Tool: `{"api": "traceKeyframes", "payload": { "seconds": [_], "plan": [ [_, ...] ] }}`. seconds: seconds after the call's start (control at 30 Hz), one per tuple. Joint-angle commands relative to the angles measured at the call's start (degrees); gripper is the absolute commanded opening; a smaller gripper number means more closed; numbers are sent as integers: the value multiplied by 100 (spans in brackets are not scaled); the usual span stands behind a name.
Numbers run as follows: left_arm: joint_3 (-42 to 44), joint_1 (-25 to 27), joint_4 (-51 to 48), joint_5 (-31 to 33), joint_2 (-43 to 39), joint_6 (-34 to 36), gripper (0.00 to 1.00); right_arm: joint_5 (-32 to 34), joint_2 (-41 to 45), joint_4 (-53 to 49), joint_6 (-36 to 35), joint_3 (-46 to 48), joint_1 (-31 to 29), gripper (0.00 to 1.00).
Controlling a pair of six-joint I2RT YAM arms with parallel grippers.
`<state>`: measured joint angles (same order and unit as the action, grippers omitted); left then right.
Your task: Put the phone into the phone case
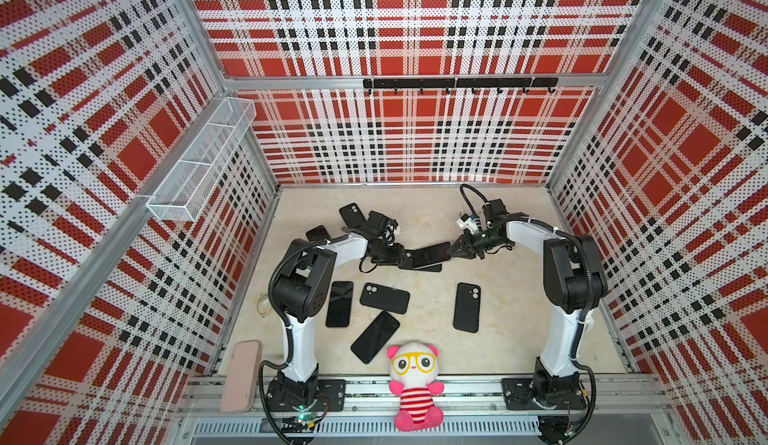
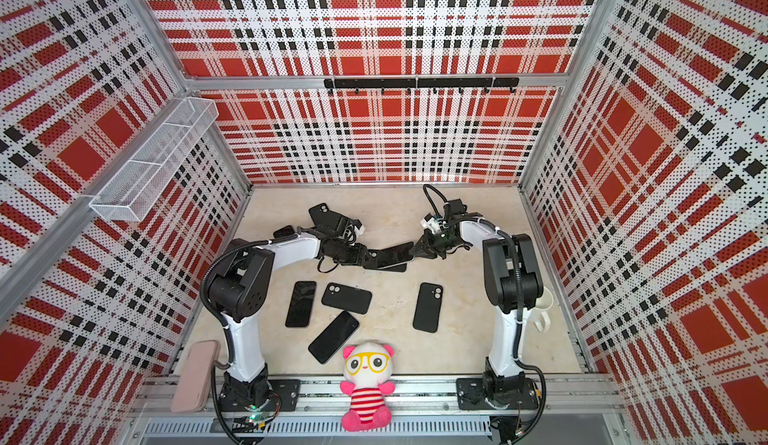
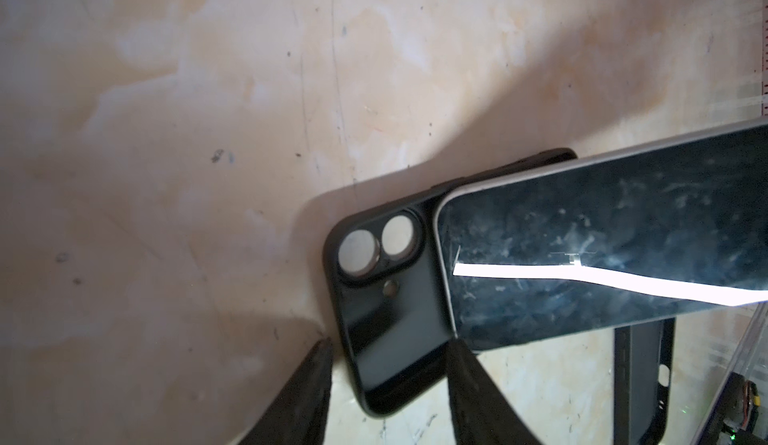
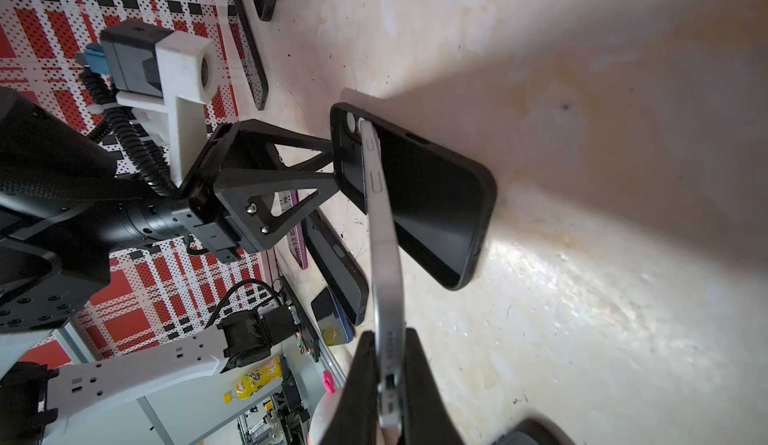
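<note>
pinching the phone (image 3: pixel 602 235) by one short end, the right gripper (image 4: pixel 388 351) held it tilted above the phone case (image 3: pixel 374 330); its fingers were pressed onto the phone's two faces. the case lay open side up on the table (image 1: pixel 519 339), near the middle between the two arms; the phone's free end overlapped the case interior, short of the camera cut-outs; whether it touched the case floor could not be told. the left gripper (image 3: pixel 390 343) straddled the camera-end corner of the case, fingers apart; whether they clamped the case could not be told.

progress, as a judgement: pick-up and rough alignment done; insertion begun at most; the phone was not seated, and no edge of it showed under the case lip. left to do: lower the phone flat; press the corners in; release.

containers: the phone case held nothing seated; the wire basket (image 1: pixel 183 189) on the left wall showed no contents in its compartments; a spare case (image 1: pixel 384 298) and a second spare case (image 1: pixel 467 308) lay open side up, empty; a white mug (image 2: pixel 542 308) stood beside the right arm, partly hidden, interior unseen.
</note>
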<state>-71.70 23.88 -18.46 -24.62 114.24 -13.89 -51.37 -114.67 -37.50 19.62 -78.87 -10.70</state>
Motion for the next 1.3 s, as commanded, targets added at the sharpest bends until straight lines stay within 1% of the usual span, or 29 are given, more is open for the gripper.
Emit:
{"api": "traceKeyframes", "payload": {
  "seconds": [0.0,0.07,0.23,0.47,0.7,0.8,0.9,0.97,1.07,1.17,1.27],
  "plan": [
    [64,31,57,-135,154,-47,48,185,-228,131,56,-27,-71,4],
    [67,54,65,-140,166,-61,46,185,-282,186,110,-32,-108,4],
    [68,64,76,-139,166,-68,47,150,-440,326,213,-71,-229,5],
    [67,89,96,-167,143,-102,48,111,-689,531,365,-153,-362,5],
    [72,142,141,-263,130,-140,50,66,-924,689,485,-242,-514,9],
    [77,175,141,-272,97,-121,51,97,-945,646,475,-273,-520,13],
    [78,173,112,-148,73,-93,49,283,-849,427,339,-357,-520,21],
    [57,173,50,-8,73,-62,47,497,-790,178,208,-480,-521,27],
    [32,177,-13,128,97,-34,44,859,-720,-175,39,-690,-524,34],
    [33,175,-22,168,110,-34,40,1258,-625,-543,-108,-899,-527,39],
    [12,170,-52,212,141,-33,40,1645,-507,-891,-208,-1122,-526,43]
  ]
}}
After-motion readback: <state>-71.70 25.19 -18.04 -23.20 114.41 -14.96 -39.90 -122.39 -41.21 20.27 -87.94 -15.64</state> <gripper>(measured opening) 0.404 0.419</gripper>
